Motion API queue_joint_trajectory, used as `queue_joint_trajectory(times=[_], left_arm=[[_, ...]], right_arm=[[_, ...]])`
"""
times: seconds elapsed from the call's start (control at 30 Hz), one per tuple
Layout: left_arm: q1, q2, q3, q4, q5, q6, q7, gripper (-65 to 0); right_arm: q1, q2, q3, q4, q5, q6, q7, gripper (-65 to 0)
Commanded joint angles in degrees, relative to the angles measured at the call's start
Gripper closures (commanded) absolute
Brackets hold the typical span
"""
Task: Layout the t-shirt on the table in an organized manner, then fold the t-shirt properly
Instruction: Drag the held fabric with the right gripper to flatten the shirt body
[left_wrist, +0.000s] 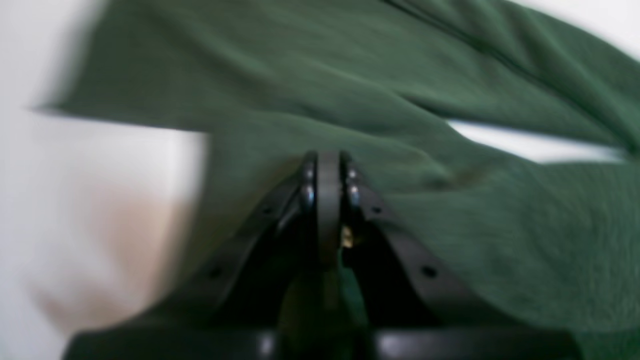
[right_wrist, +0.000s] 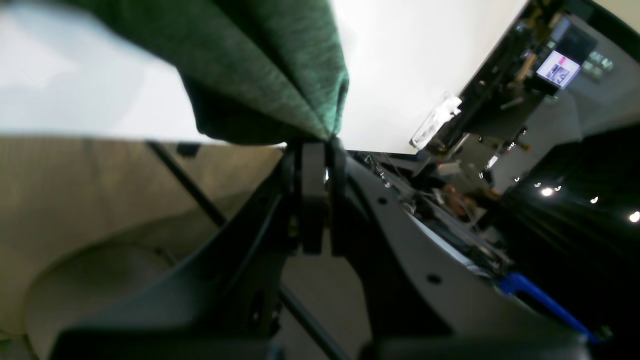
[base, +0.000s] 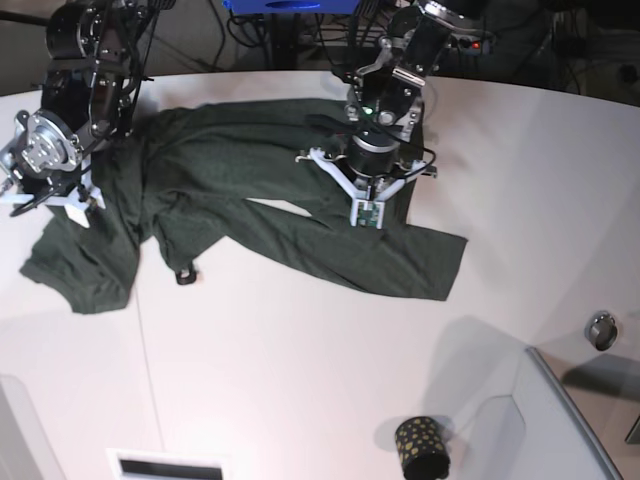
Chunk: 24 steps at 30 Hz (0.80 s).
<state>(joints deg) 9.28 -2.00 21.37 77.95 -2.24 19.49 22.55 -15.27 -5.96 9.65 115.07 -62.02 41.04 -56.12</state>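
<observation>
- Both grippers were clamped on the t-shirt (base: 300, 215), so the step in hand looked like the laying-out, not yet the folding: the cloth lay rumpled and twisted across the table (base: 330, 380), with a gap of bare white showing through its middle.
- Left gripper (left_wrist: 328, 167) had its jaws pressed together on a fold of the t-shirt's middle, and in the base view it stood over the garment's far-right part, with green cloth spreading out beyond it toward the near-right corner.
- Right gripper (right_wrist: 320, 150) pinched a bunched edge of the t-shirt at the garment's far-left end, held up off the table; the cloth hung from its tips in a drooping fold.
- Next move, as I judged it, called for drawing the two held points apart and away from the t-shirt's middle so the twist would pull flat, then lowering the cloth before letting go.
- Below the t-shirt's left part a small dark loop (base: 186, 274) lay on the table, touching or just beside the hem; what it was I could not tell.
- Well apart from the t-shirt, toward the near edge, stood a black dotted cup (base: 421, 448).
</observation>
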Motion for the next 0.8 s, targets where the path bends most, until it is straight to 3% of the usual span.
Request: queue_joint_trajectory(times=[0.0,0.1,0.2,0.43,0.6,0.77], left_arm=[[-0.9,-0.2,0.8,-0.8,0.5,0.7,-2.0,0.0],[-1.9,-0.4,3.4,-5.0,0.5,3.9,-6.0,0.0],[-2.5,-1.2,3.6,-7.5,0.5,6.6,-6.1,0.0],[-2.1,-5.0,3.5,-11.2,0.4,6.6,-6.4,0.0],[-0.9,-7.4,3.3,-10.7,0.3,6.7,-6.5,0.0],[-0.9,-7.5,3.3,-10.8,0.3,6.7,-6.5,0.0]], right_arm=[[1.7,0.8,0.5,1.1,-3.1,-1.0,-0.4,-0.8],[1.5,1.1,0.4,1.1,-3.4,-1.0,-0.4,-0.8],[1.7,1.9,3.3,1.0,-3.1,-1.0,-0.9,-0.8],[2.7,0.9,14.0,-9.7,9.4,-1.0,-0.5,-0.8],[3.3,1.0,19.4,-8.1,9.3,-1.0,1.5,-0.8],[3.1,1.7,19.2,-7.0,9.3,-1.0,1.6,-0.8]])
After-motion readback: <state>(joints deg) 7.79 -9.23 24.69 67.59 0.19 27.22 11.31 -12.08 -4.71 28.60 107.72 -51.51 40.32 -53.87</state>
